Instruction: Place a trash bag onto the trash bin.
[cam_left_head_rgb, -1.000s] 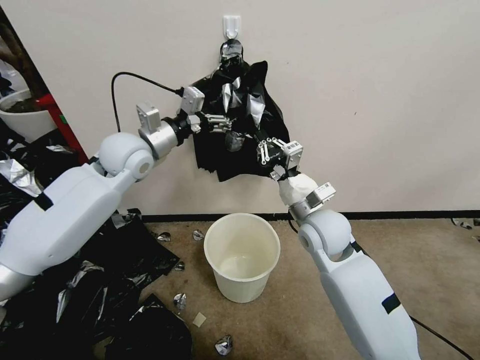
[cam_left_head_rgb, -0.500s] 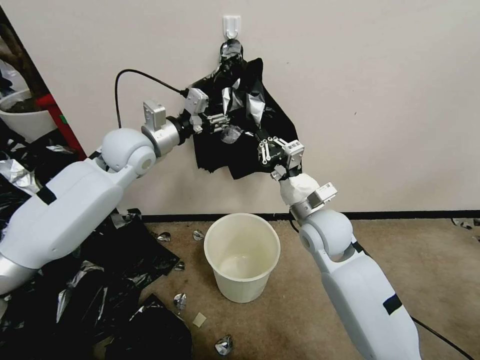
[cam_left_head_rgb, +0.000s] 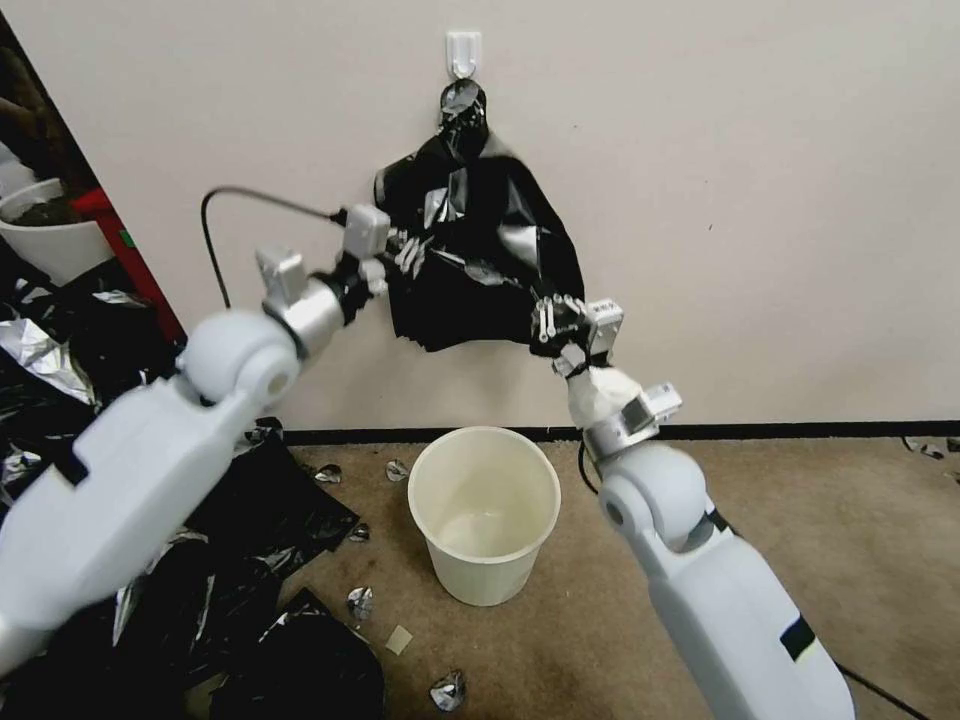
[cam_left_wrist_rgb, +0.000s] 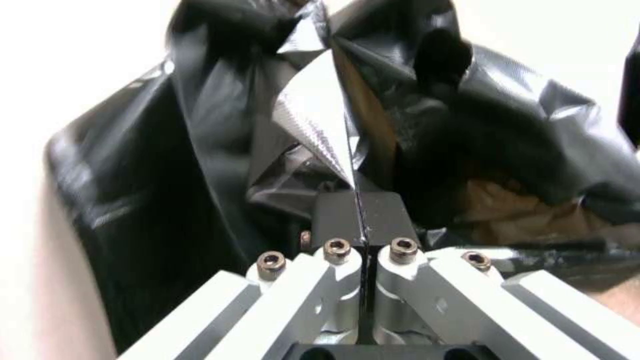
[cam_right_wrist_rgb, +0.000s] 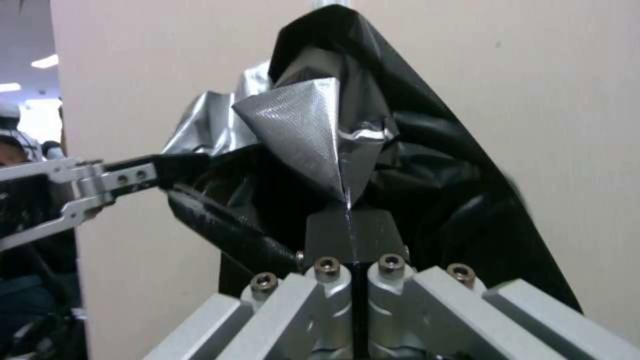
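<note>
The glossy black trash bag hangs against the wall from a taped bundle neck on a white hook. My left gripper is shut on its left edge, and my right gripper is shut on its lower right edge, so the film is stretched between them. The left wrist view shows my left gripper pinching a silvery fold of the bag. In the right wrist view my right gripper clamps another fold. The cream-white trash bin stands upright on the carpet directly below.
A heap of black and silver plastic scraps covers the floor at the left. A white plant pot stands at the far left beside a red post. Crumpled foil bits lie around the bin. Bare carpet lies to the right.
My left gripper has pulled to the left and slightly down, and my right gripper has moved down and to the right. The bag is now drawn out wider between them.
</note>
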